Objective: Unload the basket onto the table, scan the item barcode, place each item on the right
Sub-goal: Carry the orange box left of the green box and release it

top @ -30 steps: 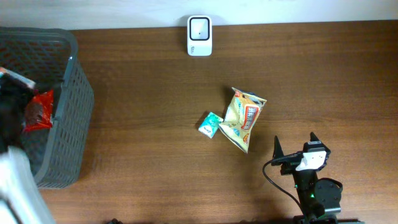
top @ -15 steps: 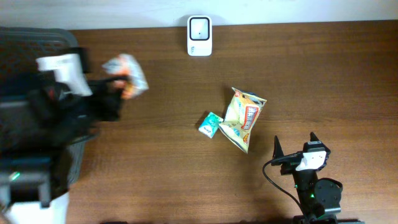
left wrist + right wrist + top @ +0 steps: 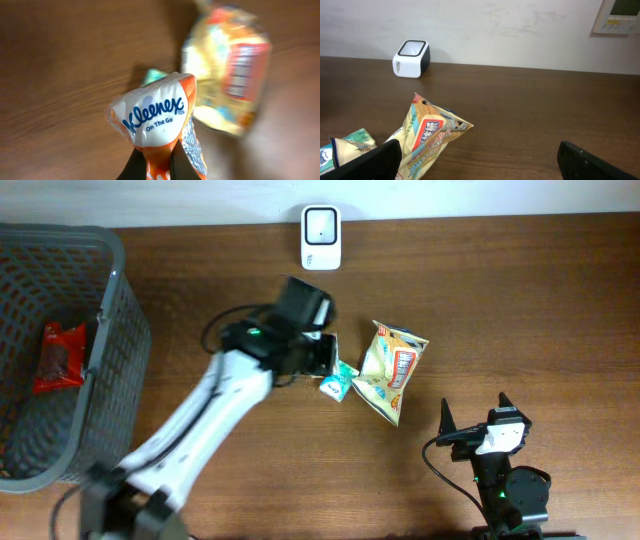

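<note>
1. White-and-orange plastic Kleenex tissue pack (image 3: pixel 156 116), beside the grey mesh basket (image 3: pixel 115 330) half a second ago, now hangs over the middle of the brown wooden desk (image 3: pixel 500 300), pinched at its orange end by the left fingers (image 3: pixel 133 166).
2. Its long axis runs straight out from them, logo face toward the wrist camera, free end above the small teal packet (image 3: pixel 340 380).
3. Right fingers (image 3: pixel 367 162) unchanged: spread wide, empty.

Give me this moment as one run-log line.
left pincer: shut on tissues | tissues: aloft beside snack bag | right pincer: open, empty | scanner: at far edge, scan not yet done
</note>
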Motion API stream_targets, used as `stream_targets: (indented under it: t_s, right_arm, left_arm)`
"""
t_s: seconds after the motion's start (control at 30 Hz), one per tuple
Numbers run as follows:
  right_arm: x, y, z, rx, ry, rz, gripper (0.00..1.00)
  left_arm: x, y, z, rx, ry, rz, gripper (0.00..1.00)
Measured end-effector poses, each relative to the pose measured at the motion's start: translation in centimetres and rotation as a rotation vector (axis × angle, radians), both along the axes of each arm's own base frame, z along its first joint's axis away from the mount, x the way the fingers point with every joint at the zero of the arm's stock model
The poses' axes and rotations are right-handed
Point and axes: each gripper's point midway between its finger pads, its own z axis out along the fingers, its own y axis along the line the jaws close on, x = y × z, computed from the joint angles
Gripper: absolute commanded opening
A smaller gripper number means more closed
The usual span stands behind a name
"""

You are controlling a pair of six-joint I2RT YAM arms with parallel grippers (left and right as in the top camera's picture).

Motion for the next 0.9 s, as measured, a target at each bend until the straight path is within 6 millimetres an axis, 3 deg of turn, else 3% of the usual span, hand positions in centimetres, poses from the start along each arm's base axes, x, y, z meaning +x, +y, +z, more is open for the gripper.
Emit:
stream_targets:
  t_s: [0.1, 0.2, 0.3, 0.37, 0.43, 0.53, 0.7, 0.77, 0.9]
  right_arm:
    - [0.0, 0.0, 0.0, 0.0, 0.0, 0.0, 0.98]
    - [0.0, 0.0, 0.0, 0.0, 0.0, 0.0, 0.98]
    - [0.0, 0.0, 0.0, 0.0, 0.0, 0.0, 0.98]
    - [0.0, 0.0, 0.0, 0.0, 0.0, 0.0, 0.98]
    - [0.0, 0.0, 0.0, 0.0, 0.0, 0.0, 0.98]
    - [0.0, 0.0, 0.0, 0.0, 0.0, 0.0, 0.98]
    - [0.0, 0.0, 0.0, 0.0, 0.0, 0.0, 0.98]
    - [0.0, 0.0, 0.0, 0.0, 0.0, 0.0, 0.98]
    - [0.0, 0.0, 0.0, 0.0, 0.0, 0.0, 0.98]
  left_arm:
    - [1.4, 1.0, -4.0, 0.187, -0.018, 0.037, 0.05]
    - [1.8, 1.6, -6.0, 0.265, -0.013, 0.047, 0.05]
    - [1.8, 2.2, -9.9, 0.348, 0.047, 0.046, 0.07]
    - [1.2, 1.8, -11.4, 0.338, 0.098, 0.028, 0.25]
    - [0.8, 1.1, -12.2, 0.309, 0.13, 0.009, 0.31]
    - [0.5, 0.3, -12.5, 0.269, 0.152, -0.007, 0.52]
    - [-0.4, -0.4, -12.5, 0.245, 0.185, -0.033, 0.61]
    - [-0.7, -0.4, -12.3, 0.253, 0.201, -0.038, 0.74]
    - [0.4, -0.6, -8.5, 0.266, 0.19, -0.029, 0.82]
